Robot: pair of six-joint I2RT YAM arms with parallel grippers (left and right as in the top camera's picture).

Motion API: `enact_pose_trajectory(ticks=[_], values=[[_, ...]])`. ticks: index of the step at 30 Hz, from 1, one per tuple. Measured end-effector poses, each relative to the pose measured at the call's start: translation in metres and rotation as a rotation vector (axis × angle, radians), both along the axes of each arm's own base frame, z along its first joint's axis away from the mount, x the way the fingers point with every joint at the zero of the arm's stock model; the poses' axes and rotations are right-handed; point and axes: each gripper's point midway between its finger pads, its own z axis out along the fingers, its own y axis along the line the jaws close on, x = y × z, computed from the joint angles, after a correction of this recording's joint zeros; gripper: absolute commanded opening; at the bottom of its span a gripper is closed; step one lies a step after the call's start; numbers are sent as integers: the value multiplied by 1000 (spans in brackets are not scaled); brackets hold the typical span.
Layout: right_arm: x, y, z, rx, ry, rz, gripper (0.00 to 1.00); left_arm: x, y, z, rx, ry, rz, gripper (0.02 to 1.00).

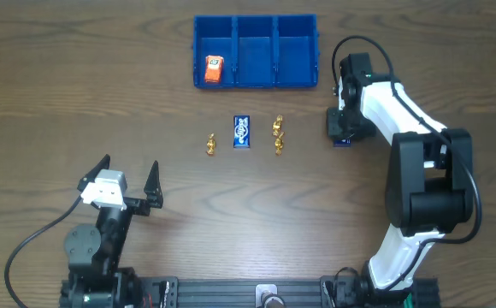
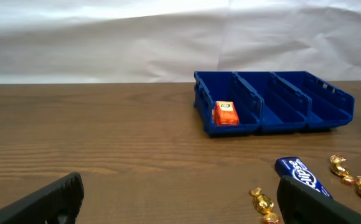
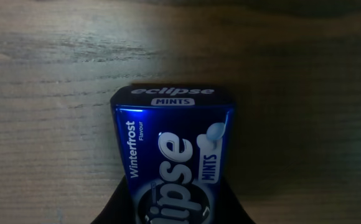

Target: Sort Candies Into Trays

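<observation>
A blue three-compartment tray (image 1: 255, 81) stands at the table's far side, with an orange candy (image 1: 214, 68) in its left compartment. Nearer the middle lie a blue candy bar (image 1: 241, 131) and three gold candies (image 1: 211, 144), (image 1: 277, 126), (image 1: 279, 145). My right gripper (image 1: 342, 130) is low over the table to the right of them, shut on a blue mint tin (image 3: 171, 168) that sits between its dark fingers (image 3: 230, 211). At the near left my left gripper (image 1: 128, 184) stands open and holds nothing. From there I see the tray (image 2: 274, 102), the orange candy (image 2: 225, 113) and the blue bar (image 2: 302, 174).
Bare wooden table surrounds the candies. The tray's middle and right compartments hold nothing. A white wall backs the table in the left wrist view. A black cable loops beside each arm.
</observation>
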Motion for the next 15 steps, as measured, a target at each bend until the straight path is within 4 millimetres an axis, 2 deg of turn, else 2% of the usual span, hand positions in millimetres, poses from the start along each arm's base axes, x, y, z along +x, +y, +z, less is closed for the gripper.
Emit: enact_pose_trajectory(ticks=[3, 5, 7, 9, 10, 12, 15], values=[[-5, 0, 4, -1, 21, -2, 56, 0, 0, 0, 0, 0, 0, 998], [-2, 1, 21, 0, 4, -5, 53, 0, 0, 0, 0, 0, 0, 998], [21, 8, 65, 3, -96, -5, 51, 0, 0, 0, 0, 0, 0, 998], [57, 28, 129, 16, -261, 23, 47, 0, 0, 0, 0, 0, 0, 998], [68, 39, 153, 22, -328, 34, 47, 0, 0, 0, 0, 0, 0, 998], [88, 70, 202, 41, -470, 69, 42, 0, 0, 0, 0, 0, 0, 998], [106, 118, 254, 100, -641, 111, 36, 0, 0, 0, 0, 0, 0, 998]])
